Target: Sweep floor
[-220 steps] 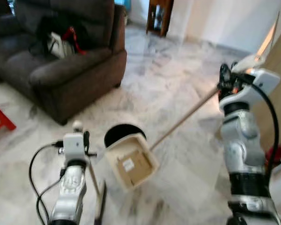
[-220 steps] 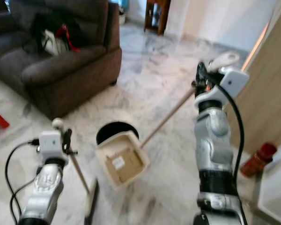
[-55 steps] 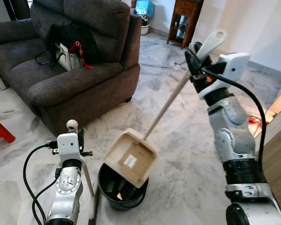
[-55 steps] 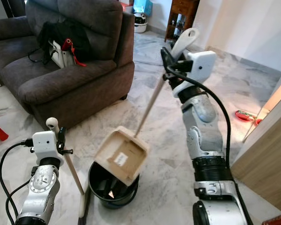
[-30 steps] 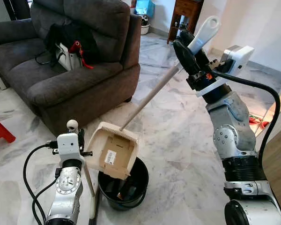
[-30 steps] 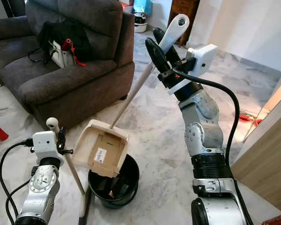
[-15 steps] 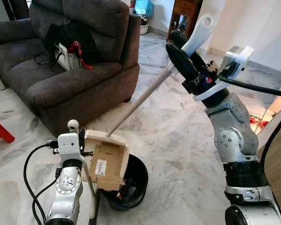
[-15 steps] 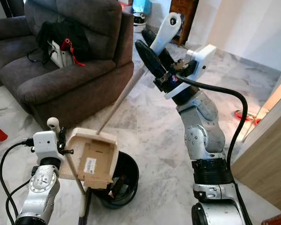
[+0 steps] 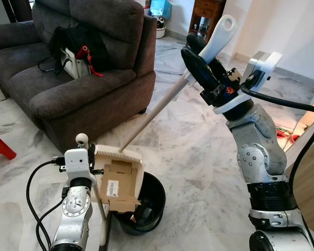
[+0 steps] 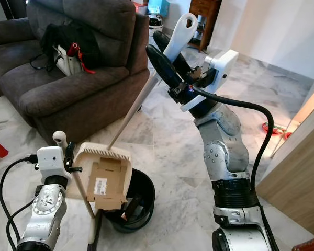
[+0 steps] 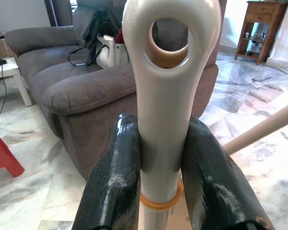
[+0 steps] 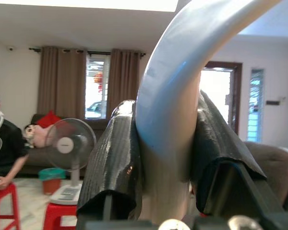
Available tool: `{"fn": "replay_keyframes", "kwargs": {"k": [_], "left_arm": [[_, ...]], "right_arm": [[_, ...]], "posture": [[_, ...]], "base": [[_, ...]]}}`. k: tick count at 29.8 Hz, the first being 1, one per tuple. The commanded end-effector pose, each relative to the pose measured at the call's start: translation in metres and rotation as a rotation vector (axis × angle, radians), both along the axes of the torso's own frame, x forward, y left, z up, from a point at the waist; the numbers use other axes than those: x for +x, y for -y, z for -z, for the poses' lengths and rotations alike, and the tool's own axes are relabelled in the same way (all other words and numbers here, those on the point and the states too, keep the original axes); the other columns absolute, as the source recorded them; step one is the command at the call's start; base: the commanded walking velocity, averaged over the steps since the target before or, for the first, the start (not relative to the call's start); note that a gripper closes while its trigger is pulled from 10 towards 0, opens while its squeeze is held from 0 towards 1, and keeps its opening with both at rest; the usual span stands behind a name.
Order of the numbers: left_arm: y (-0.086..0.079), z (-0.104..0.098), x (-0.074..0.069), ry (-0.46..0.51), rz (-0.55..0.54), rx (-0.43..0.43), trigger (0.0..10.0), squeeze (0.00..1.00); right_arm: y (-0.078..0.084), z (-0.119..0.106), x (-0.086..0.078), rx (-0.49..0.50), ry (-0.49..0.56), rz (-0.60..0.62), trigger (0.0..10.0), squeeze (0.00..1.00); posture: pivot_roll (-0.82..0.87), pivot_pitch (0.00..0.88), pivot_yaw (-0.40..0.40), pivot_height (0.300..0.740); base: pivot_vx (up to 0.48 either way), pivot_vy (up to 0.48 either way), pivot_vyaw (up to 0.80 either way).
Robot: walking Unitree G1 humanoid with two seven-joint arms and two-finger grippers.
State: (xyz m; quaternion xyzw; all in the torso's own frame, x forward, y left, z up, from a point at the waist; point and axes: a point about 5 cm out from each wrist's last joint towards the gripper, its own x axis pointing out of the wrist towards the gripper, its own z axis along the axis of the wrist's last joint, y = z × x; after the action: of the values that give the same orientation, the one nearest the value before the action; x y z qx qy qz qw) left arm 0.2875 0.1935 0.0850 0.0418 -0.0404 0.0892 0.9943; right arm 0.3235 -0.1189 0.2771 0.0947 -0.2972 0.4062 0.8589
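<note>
Dustpan tipped over the bin, one handle clamped in each of my grippers.

My right gripper (image 9: pixel 201 65), raised high, is closed on the white plastic grip of the dustpan's long pale pole (image 9: pixel 156 114); the beige dustpan (image 9: pixel 119 179) stands almost upright, its toothed edge on top, over the round black bin (image 9: pixel 146 206) on the marble floor (image 9: pixel 199 151). My left gripper (image 11: pixel 159 158) pinches the glossy cream broom handle (image 11: pixel 165 96), just beside the pan. Behind is a dark grey fabric sofa (image 9: pixel 78 78).
</note>
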Motion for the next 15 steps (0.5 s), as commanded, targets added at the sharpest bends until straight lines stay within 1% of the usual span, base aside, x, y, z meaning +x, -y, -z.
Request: {"fn": "replay_keyframes", "kwargs": {"k": [1, 4, 9, 11, 15], "left_arm": [[0.0033, -0.0084, 0.0028, 0.042, 0.02, 0.015, 10.0, 0.0], [0.0038, -0.0085, 0.0029, 0.043, 0.023, 0.018, 10.0, 0.0], [0.0036, -0.0084, 0.0027, 0.042, 0.022, 0.021, 10.0, 0.0], [0.0038, -0.0086, 0.0028, 0.043, 0.023, 0.021, 10.0, 0.0], [0.004, -0.0085, 0.0028, 0.042, 0.024, 0.021, 10.0, 0.0]], "right_arm": [[0.0044, -0.0163, -0.0023, 0.031, 0.085, 0.039, 10.0, 0.0], [0.0045, -0.0156, 0.0002, 0.02, 0.1, 0.094, 10.0, 0.0], [0.0042, -0.0164, 0.0002, 0.009, 0.123, 0.116, 10.0, 0.0], [0.0035, -0.0168, -0.0002, -0.013, 0.15, 0.139, 10.0, 0.0], [0.0021, -0.0166, -0.001, -0.023, 0.167, 0.138, 10.0, 0.0]], "posture": [[0.0, 0.0, -0.061, 0.74], [0.0, 0.0, -0.062, 0.74], [0.0, 0.0, -0.061, 0.74], [0.0, 0.0, -0.061, 0.74], [0.0, 0.0, -0.061, 0.74]], "base": [[0.0, 0.0, 0.0], [0.0, 0.0, 0.0], [0.0, 0.0, 0.0], [0.0, 0.0, 0.0], [0.0, 0.0, 0.0]]}}
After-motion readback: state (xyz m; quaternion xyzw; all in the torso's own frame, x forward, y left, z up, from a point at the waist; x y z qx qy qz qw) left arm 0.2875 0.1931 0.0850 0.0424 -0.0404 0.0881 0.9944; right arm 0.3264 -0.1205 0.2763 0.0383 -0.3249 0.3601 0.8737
